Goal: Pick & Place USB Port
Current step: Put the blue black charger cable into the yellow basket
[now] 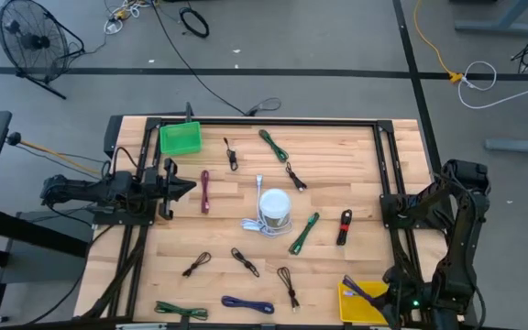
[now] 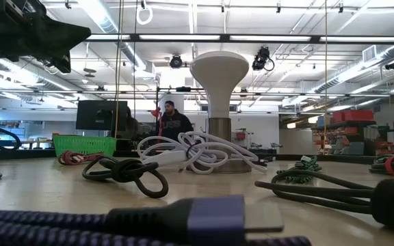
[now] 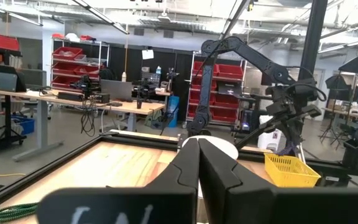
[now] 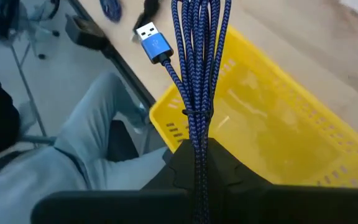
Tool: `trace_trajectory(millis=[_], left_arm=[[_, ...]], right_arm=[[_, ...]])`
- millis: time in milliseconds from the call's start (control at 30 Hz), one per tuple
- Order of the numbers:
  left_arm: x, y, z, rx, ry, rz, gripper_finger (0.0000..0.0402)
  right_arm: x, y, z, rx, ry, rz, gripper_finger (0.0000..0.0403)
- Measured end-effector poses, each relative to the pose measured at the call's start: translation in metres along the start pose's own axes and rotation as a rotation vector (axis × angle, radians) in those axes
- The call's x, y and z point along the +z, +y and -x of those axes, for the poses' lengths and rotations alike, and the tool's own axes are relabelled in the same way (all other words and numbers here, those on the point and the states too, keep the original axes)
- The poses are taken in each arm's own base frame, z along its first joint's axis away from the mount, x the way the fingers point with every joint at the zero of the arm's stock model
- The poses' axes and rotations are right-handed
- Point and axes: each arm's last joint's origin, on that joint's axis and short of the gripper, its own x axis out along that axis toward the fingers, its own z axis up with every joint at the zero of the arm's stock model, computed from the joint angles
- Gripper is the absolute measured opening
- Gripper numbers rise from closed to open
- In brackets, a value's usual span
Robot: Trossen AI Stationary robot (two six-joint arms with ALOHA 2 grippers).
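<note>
One bundled blue braided USB cable (image 4: 194, 68) hangs pinched in the closed right gripper (image 4: 199, 155) above the yellow plastic basket (image 4: 278, 124); release only once centred inside. Left gripper (image 3: 199, 163) is closed, empty.

The braided blue USB cable (image 4: 197, 74) runs off the top edge at twelve o'clock; its lower end vanishes between the right gripper's (image 4: 199, 163) dark jaws.

Blue braided cable (image 4: 197, 74), yellow basket (image 4: 278, 124), green basket (image 1: 181, 138), pale wooden table (image 1: 337, 156).
</note>
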Motion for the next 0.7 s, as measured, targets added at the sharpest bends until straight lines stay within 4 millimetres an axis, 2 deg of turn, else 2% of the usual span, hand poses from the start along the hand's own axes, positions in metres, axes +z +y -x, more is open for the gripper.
trace_trajectory(millis=[267,700], left_arm=[[0.0,0.0,0.0,0.0,0.0,0.0,0.0007],[0.0,0.0,0.0,0.0,0.0,-0.003,0.0007]], right_arm=[[-0.007,-0.002,-0.018,-0.057,-0.004,-0.002,0.0009],[0.006,0.002,-0.032,-0.135,0.027,0.03,0.0009]])
